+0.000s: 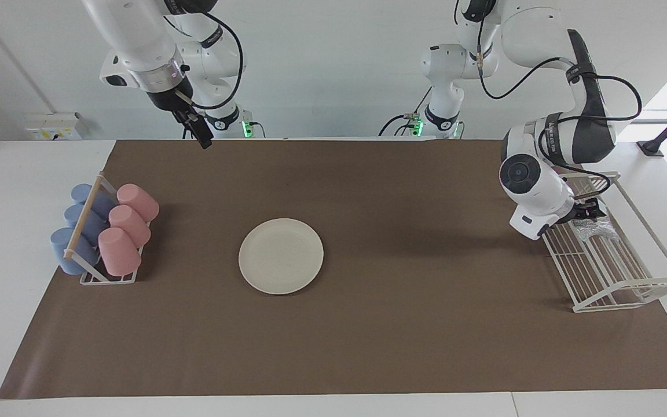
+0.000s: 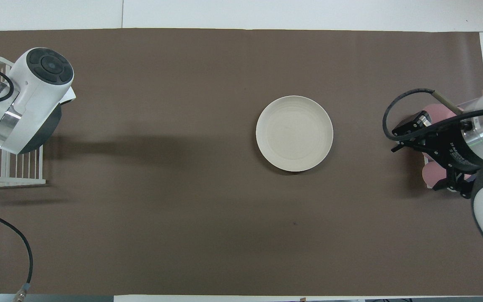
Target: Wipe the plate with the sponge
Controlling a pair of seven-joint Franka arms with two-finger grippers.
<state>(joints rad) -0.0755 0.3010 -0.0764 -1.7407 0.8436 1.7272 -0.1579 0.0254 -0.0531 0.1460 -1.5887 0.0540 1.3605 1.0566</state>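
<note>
The right gripper (image 1: 206,142) is hanging high over the robots' edge of the brown mat (image 1: 368,324), its arm waiting, and its fingers are wide apart. The left gripper (image 1: 588,211) is reaching down into the white wire rack (image 1: 629,289) at the left arm's end of the table, right at the silvery sponge (image 1: 595,230) lying inside the rack; whether it is touching or gripping the sponge cannot be told. A dark band on the left arm is carrying white lettering too small to read. The cream plate (image 1: 281,255) is sitting bare in the middle of the mat, well apart from both grippers. Toward the right arm's end, pink cups (image 1: 128,223) and blue cups (image 1: 76,234) are lying in a small cup rack (image 1: 85,215). The mat is covering a white table (image 1: 9,231), and a plain white wall is rising at the robots' end.
</note>
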